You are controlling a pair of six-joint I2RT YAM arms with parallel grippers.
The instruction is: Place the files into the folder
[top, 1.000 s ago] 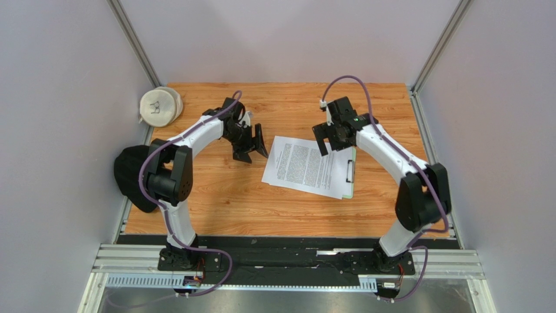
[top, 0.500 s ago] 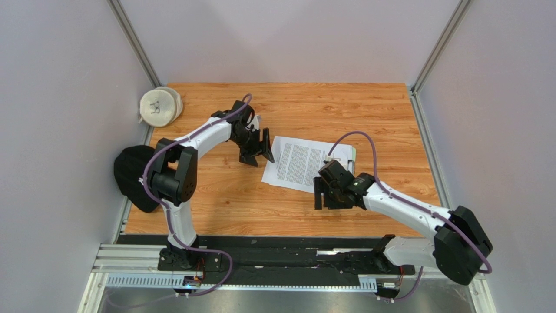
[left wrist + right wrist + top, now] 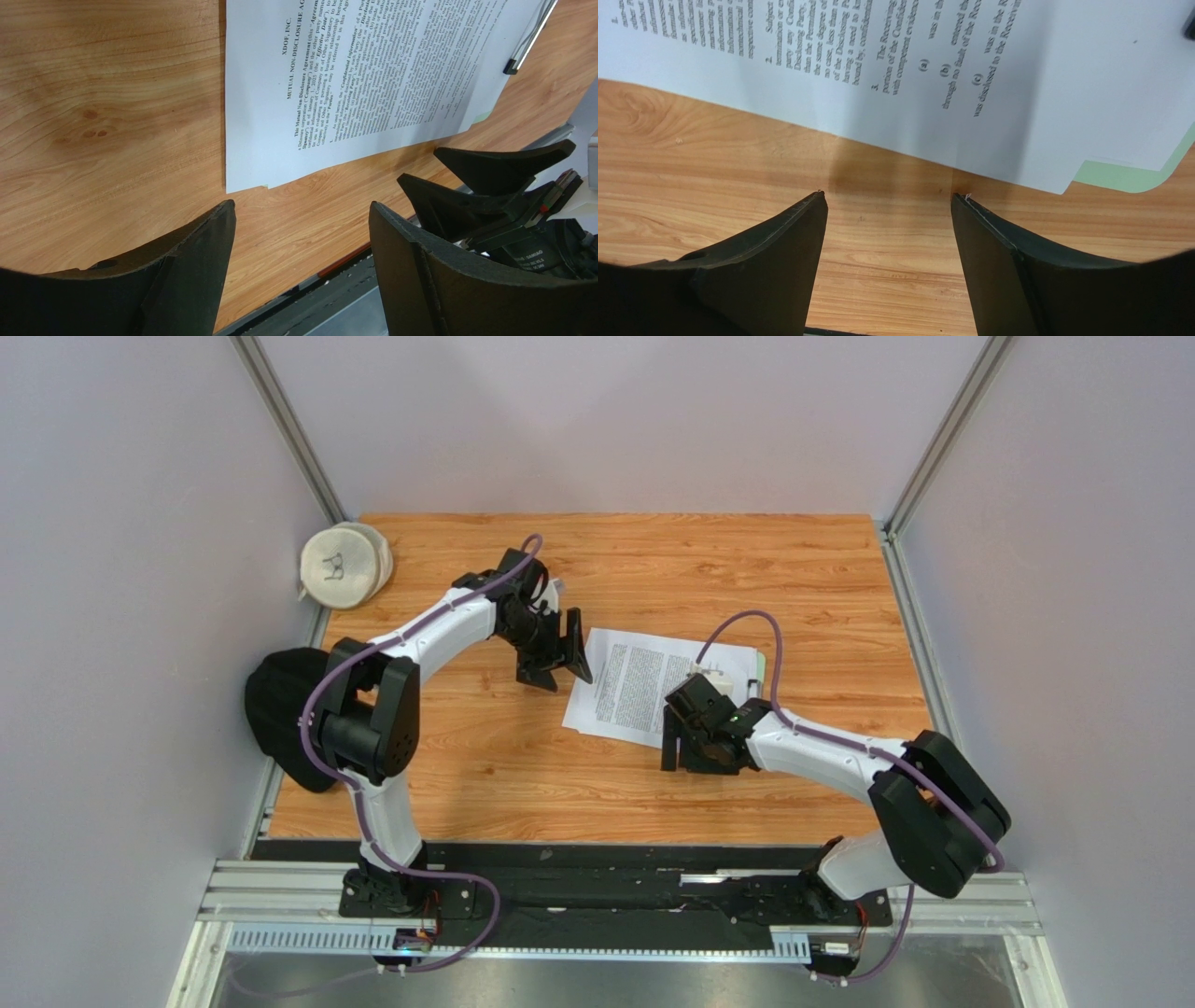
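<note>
The files (image 3: 631, 683) are white printed sheets lying flat mid-table, skewed on the pale green folder (image 3: 1141, 176). Only a green corner of the folder shows below the sheets. Its metal clip (image 3: 530, 43) lies on the sheets' right end. My left gripper (image 3: 558, 667) is open just off the files' (image 3: 351, 77) left edge, nothing between its fingers (image 3: 189, 266). My right gripper (image 3: 690, 752) is open, low over the wood at the near edge of the files (image 3: 892, 63), its fingertips (image 3: 808, 217) just short of the paper. It also shows as the black right gripper (image 3: 502, 183) in the left wrist view.
A white round bundle (image 3: 344, 564) sits at the table's back left corner. A black object (image 3: 278, 717) hangs off the left edge. Grey walls close in three sides. The black rail (image 3: 617, 857) runs along the near edge.
My right arm swung from the far side of the files round to their near edge and its jaws narrowed somewhat. My left gripper shifted right, closer to the sheets' left edge.
</note>
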